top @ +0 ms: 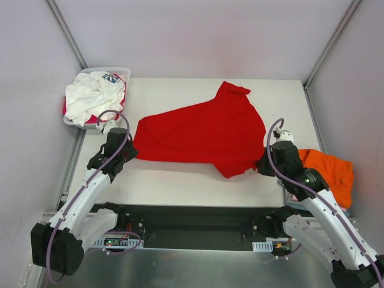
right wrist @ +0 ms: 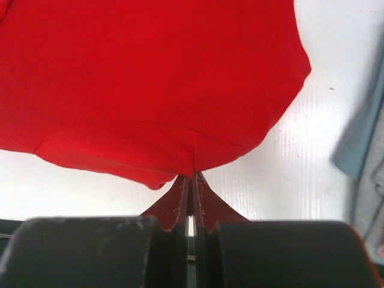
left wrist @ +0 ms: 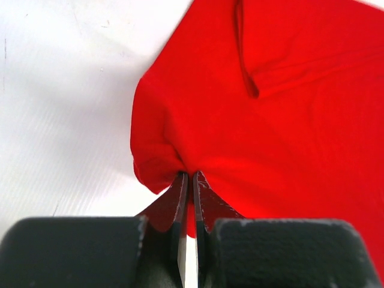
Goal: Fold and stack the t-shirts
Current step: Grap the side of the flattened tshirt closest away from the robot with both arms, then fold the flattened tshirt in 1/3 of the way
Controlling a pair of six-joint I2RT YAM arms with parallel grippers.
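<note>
A plain red t-shirt point(top: 204, 135) lies spread across the middle of the white table point(top: 180, 186). My left gripper point(top: 129, 150) is shut on its left edge, where the red cloth point(left wrist: 252, 108) bunches between the fingertips point(left wrist: 182, 186). At the shirt's right edge my right gripper point(top: 262, 163) is shut on the hem, the red cloth point(right wrist: 156, 90) pinched at the tips. An orange t-shirt point(top: 330, 171) lies folded on a stack of clothes at the table's right edge beside the right arm. A white t-shirt with a blue-red print point(top: 93, 96) fills the basket at the back left.
The white slotted basket point(top: 123, 75) stands at the table's back left corner. Grey walls enclose the table on three sides. A light blue-grey cloth point(right wrist: 363, 144) shows at the right edge of the right wrist view.
</note>
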